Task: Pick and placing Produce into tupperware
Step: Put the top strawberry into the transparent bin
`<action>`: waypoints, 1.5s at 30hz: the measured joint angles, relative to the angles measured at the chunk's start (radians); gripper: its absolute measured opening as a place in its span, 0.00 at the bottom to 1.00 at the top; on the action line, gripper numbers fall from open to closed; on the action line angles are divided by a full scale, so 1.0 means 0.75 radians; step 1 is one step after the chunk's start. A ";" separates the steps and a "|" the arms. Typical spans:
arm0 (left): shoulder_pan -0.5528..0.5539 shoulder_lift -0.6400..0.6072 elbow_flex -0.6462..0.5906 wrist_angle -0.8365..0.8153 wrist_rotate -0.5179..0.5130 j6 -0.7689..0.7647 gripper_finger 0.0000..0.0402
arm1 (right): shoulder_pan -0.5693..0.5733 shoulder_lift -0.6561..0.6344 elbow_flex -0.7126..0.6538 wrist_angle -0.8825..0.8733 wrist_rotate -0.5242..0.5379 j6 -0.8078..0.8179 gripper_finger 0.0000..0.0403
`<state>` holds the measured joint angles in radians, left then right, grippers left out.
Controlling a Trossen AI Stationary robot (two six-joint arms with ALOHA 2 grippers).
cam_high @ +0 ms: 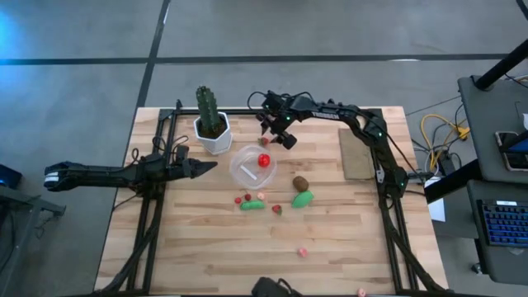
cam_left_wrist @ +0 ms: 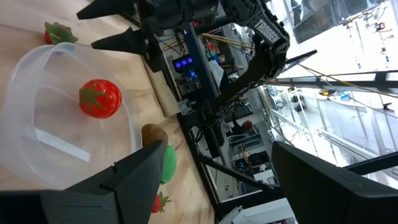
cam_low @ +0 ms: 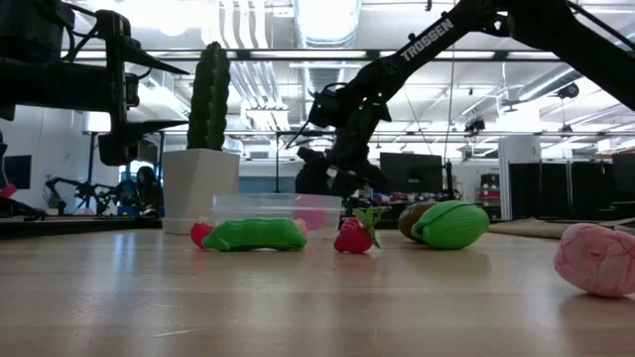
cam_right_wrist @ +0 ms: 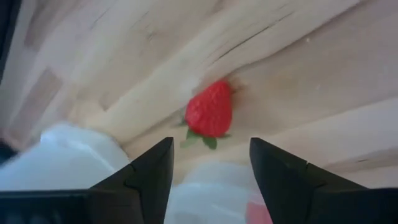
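The clear tupperware (cam_high: 245, 170) sits at the table's middle, just right of the white cactus pot, with a red tomato (cam_high: 264, 160) inside it. My right gripper (cam_high: 271, 136) hangs open over a small strawberry (cam_right_wrist: 209, 112) that lies on the wood at the tupperware's far rim; its fingers stand either side above it, not touching. My left gripper (cam_high: 210, 167) waits open and level at the tupperware's left side (cam_left_wrist: 37, 124). A brown oval (cam_high: 300, 182), a green piece (cam_high: 303, 198), a green pod (cam_high: 252, 204) and tiny red bits (cam_high: 241, 198) lie on the table nearer the front.
The tall cactus (cam_high: 209, 111) in its white pot (cam_high: 216, 140) stands left of the tupperware, close to both grippers. A tan mat (cam_high: 356, 154) lies to the right. Another strawberry (cam_high: 277, 209) and pink bits (cam_high: 303, 252) are scattered on the near half of the table.
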<state>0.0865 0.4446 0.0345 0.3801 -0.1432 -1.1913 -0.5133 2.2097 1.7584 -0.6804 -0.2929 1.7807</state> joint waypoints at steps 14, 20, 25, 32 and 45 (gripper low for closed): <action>0.000 0.000 0.000 0.002 0.001 -0.008 0.71 | -0.010 0.008 -0.001 0.045 -0.291 -0.514 0.50; 0.000 0.000 0.000 0.001 0.000 -0.007 0.71 | -0.010 -0.077 0.000 0.021 -0.339 -0.942 0.50; 0.000 0.000 0.000 0.001 -0.006 -0.008 0.71 | -0.102 -0.090 0.000 -0.233 -0.230 -0.715 0.50; 0.000 0.000 0.000 0.002 -0.027 -0.009 0.71 | -0.107 -0.047 -0.002 -0.169 -0.307 -0.273 0.50; 0.000 0.000 0.000 0.006 -0.031 -0.054 0.71 | -0.110 0.037 -0.001 0.019 -0.270 -0.021 0.50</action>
<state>0.0868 0.4446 0.0345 0.3843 -0.1667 -1.2321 -0.5961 2.2371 1.7578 -0.6662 -0.4958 1.7651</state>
